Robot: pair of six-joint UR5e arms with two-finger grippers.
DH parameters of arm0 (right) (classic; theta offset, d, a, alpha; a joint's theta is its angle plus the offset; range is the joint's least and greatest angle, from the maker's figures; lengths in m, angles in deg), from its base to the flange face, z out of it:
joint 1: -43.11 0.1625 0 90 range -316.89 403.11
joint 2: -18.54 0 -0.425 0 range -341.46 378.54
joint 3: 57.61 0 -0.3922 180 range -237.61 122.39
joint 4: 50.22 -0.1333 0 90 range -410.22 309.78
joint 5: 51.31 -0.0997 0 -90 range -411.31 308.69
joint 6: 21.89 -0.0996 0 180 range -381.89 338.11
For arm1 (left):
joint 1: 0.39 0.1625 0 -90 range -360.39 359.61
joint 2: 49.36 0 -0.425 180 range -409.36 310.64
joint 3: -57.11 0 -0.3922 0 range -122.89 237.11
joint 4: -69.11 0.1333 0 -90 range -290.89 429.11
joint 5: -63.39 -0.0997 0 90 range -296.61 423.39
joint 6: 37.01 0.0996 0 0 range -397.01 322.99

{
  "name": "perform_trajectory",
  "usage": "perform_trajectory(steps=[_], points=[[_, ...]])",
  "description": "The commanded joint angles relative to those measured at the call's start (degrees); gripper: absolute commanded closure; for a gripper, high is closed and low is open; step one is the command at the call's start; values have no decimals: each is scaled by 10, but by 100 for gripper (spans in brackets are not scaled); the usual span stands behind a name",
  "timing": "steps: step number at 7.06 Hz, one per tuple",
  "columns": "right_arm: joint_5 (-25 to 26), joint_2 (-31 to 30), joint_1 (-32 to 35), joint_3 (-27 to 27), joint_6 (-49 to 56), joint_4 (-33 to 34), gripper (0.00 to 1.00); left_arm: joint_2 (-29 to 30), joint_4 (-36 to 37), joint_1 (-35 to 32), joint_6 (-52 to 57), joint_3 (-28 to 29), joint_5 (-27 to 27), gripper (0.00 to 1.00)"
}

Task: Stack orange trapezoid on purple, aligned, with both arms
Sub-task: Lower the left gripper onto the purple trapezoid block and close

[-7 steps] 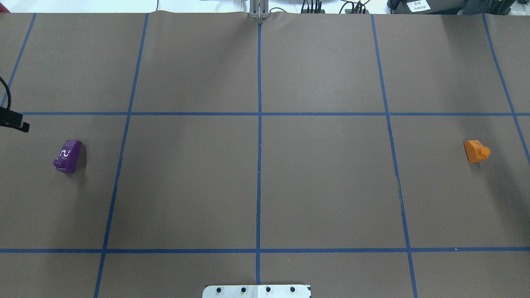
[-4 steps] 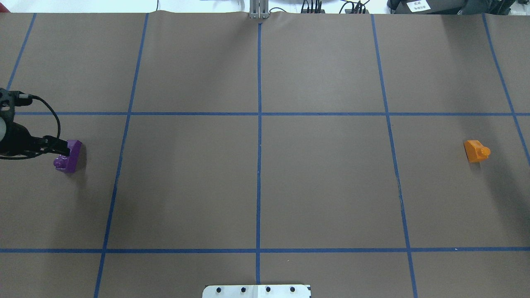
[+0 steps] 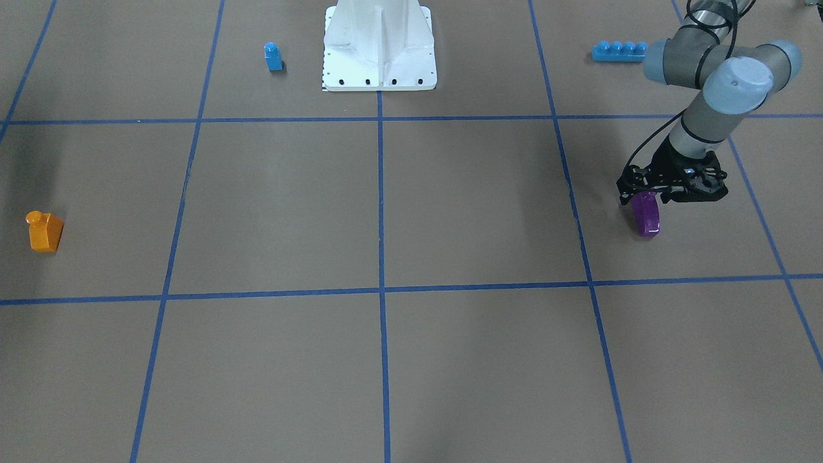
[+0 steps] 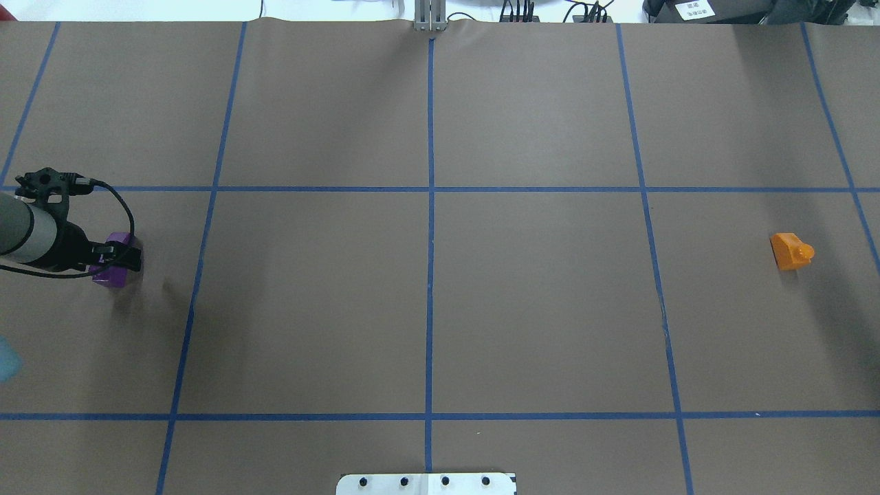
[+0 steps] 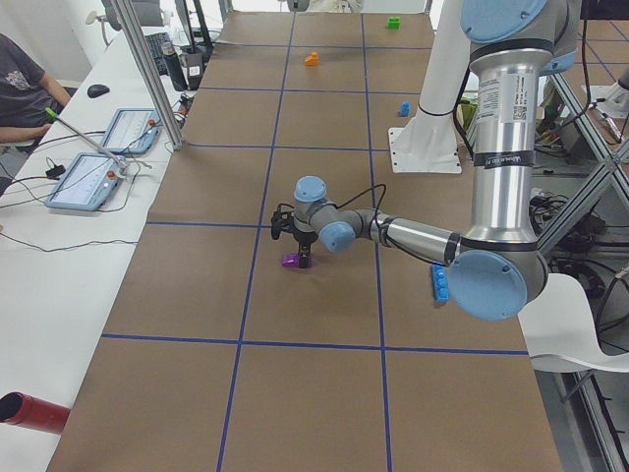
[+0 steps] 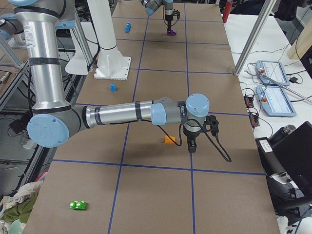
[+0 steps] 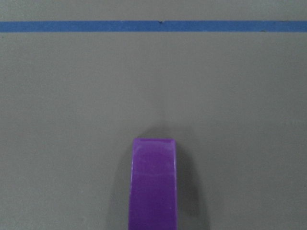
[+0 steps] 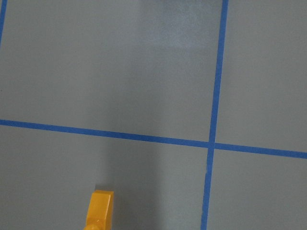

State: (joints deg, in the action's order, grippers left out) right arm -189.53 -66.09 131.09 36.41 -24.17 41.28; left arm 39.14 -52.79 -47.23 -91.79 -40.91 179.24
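The purple block [image 4: 110,277] lies on the brown table at the left; it also shows in the front view [image 3: 645,218] and at the bottom of the left wrist view [image 7: 153,187]. My left gripper [image 4: 130,258] hangs just over it, fingers down, and looks open [image 3: 640,196]. The orange trapezoid [image 4: 790,251] lies far right, its stud pointing sideways [image 3: 44,231]. My right gripper [image 6: 191,146] shows only in the exterior right view, high above the table, off to one side of the orange block [image 6: 169,140]. I cannot tell whether it is open or shut. The right wrist view catches the orange block [image 8: 100,211] at its lower edge.
A small blue single-stud block [image 3: 273,56] and a long blue brick [image 3: 618,51] lie near the white robot base [image 3: 379,45]. A green block [image 6: 78,205] lies at the table's right end. Blue tape lines grid the table.
My left arm has come in from the left edge, and its gripper now sits over the purple block. Neither block has moved.
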Motion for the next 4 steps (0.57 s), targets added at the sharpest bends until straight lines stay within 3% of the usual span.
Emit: perform_trajectory(steps=[1, 2, 4], points=[[-7, 0, 0, -2, 0, 3, 0, -3, -2, 1, 1, 2, 0, 90], [-7, 0, 0, -5, -1, 2, 0, -3, -1, 1, 2, 1, 1, 100], [-6, 3, 0, -12, 0, 0, 0, 0, 4, 1, 3, -39, 7, 100]])
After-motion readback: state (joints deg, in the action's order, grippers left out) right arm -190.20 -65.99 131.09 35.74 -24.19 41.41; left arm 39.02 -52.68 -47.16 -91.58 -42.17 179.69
